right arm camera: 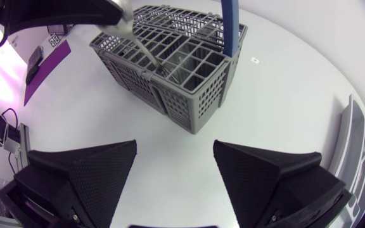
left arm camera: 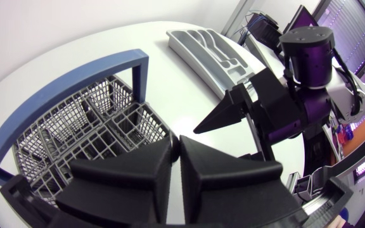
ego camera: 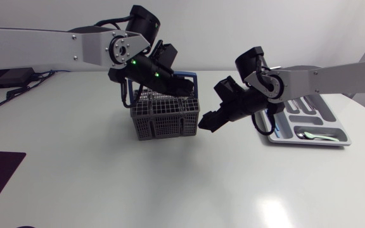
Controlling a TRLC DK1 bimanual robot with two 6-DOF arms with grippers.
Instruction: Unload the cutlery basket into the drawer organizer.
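The left tool hung over the cutlery basket, pinched nearly closed on a silver cutlery handle, presumably to lift it out; its working end was hidden among the compartments. The right tool gaped empty at the basket's 3 o'clock, likely awaiting handover. Farther that way lay the drawer organizer, partly behind the arm.

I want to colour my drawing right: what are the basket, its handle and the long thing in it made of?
Basket: probably plastic, matte grey, moulded as a thin grid. Handle: plastic too, it seems, smooth dull blue. Cutlery piece: likely metal, silvery with a bright sheen.
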